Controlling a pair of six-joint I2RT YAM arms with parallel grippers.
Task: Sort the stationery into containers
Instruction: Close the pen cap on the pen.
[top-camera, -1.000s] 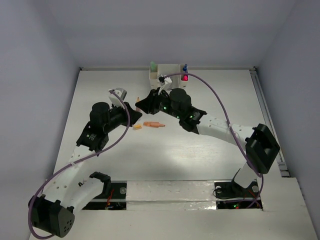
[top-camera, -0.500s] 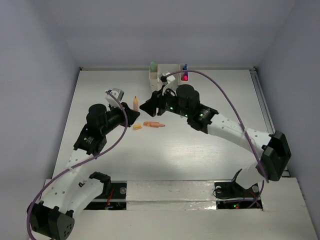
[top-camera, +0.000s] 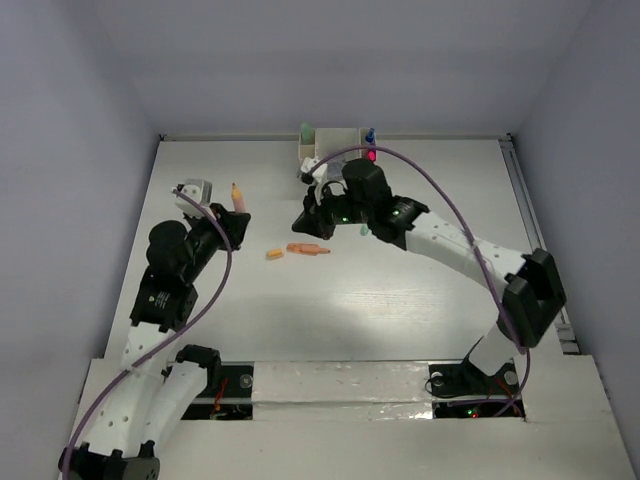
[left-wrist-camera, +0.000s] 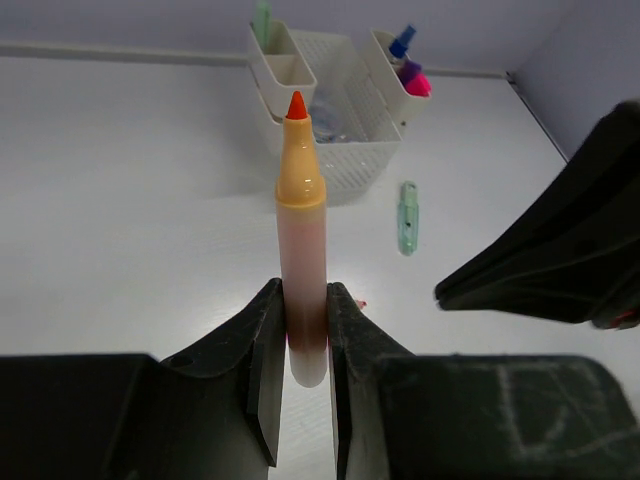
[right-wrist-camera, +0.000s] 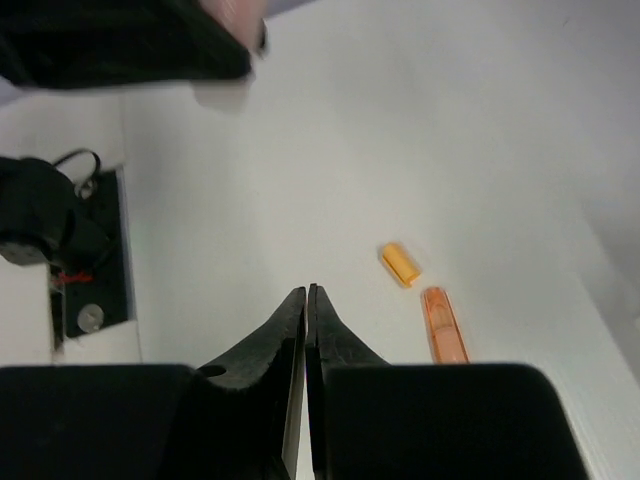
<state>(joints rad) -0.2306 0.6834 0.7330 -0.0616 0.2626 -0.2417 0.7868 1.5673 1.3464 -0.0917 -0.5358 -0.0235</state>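
Top view: the left gripper (top-camera: 234, 213) is pinching a peach marker (top-camera: 238, 194) upright, well left of the organizer (top-camera: 338, 133). The right gripper (top-camera: 299, 221) is hanging near an orange marker (top-camera: 307, 249).

Left wrist: the jaws are clamping the marker's base, and a mint marker (left-wrist-camera: 407, 217) is lying near the organizer.

Right wrist: the fingers are pressing together, empty, with a cap (right-wrist-camera: 401, 264) lying beside the orange marker.

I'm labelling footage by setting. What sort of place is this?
Probably a robot lab test cell: a white table boxed in by plain grey walls, a left arm and right arm bolted at its near edge, and a desk organizer set out for sorting.
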